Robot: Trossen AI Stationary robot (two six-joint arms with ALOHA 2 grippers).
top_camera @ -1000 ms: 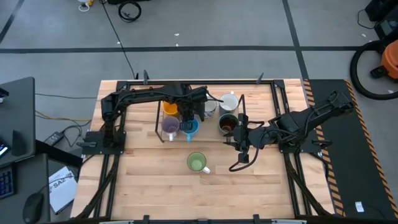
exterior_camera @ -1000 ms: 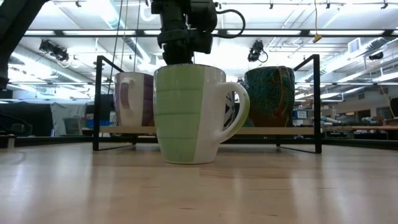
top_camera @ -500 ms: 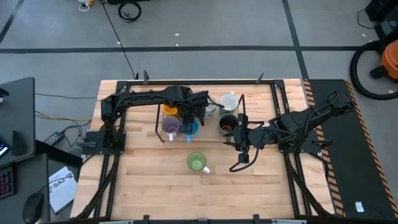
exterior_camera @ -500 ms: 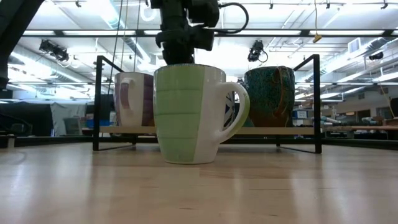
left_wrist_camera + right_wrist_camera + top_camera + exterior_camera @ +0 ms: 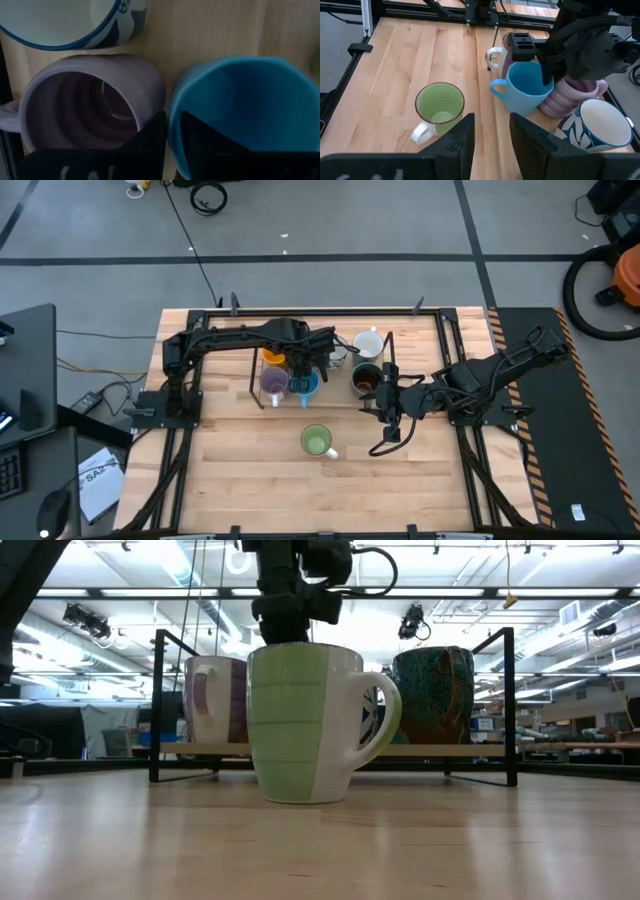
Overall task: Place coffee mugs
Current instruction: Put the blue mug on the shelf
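Your left gripper (image 5: 304,373) hangs over the bright blue mug (image 5: 522,93), with one finger (image 5: 200,142) inside the cup and the other outside its wall, in the gap toward the lavender mug (image 5: 92,102). The fingers stand a little apart around the blue rim; from the wrist view you cannot tell for sure whether they touch the wall, though a thin gap seems to show.

Just beside that gripper, on the lavender mug's far side, sits the white patterned mug (image 5: 592,125). The purple mug (image 5: 272,383) and the orange mug (image 5: 273,357) stand close to the gripper on its other flank, all inside the black wire frame (image 5: 510,705). Farther toward your right arm are the dark brown-black mug (image 5: 365,379) and the pale white-teal mug (image 5: 368,342).

Your right gripper (image 5: 491,132) waits high over the surface (image 5: 240,460), its fingers apart with nothing between them. The light green mug (image 5: 439,107) stands upright just ahead of it, outside the frame, handle turned toward the gripper's side. The blue mug lies a little beyond, with your left arm directly above it.
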